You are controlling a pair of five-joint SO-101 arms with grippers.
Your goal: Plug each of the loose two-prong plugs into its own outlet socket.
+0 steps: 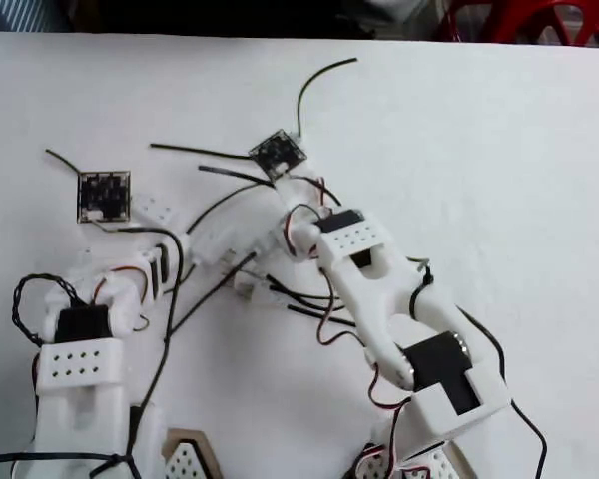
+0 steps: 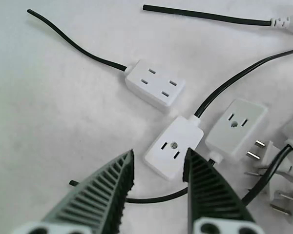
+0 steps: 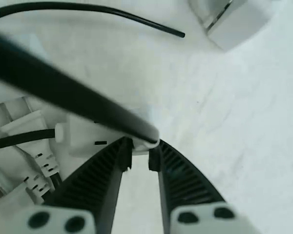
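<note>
White plug (image 3: 142,140), black cord (image 3: 63,87) trailing, is pinched in the right gripper (image 3: 139,155), fingers drawn narrow on it, near table centre in the high view. Its likely target is the socket at about 12 o'clock from that gripper. Another socket's long axis runs slantwise, just beyond the left gripper (image 2: 158,165), whose jaws stand wide either side. Left arm's nearer that socket; right must carry the plug to its target. Just beside that socket lie spare plugs (image 2: 263,153).
</note>
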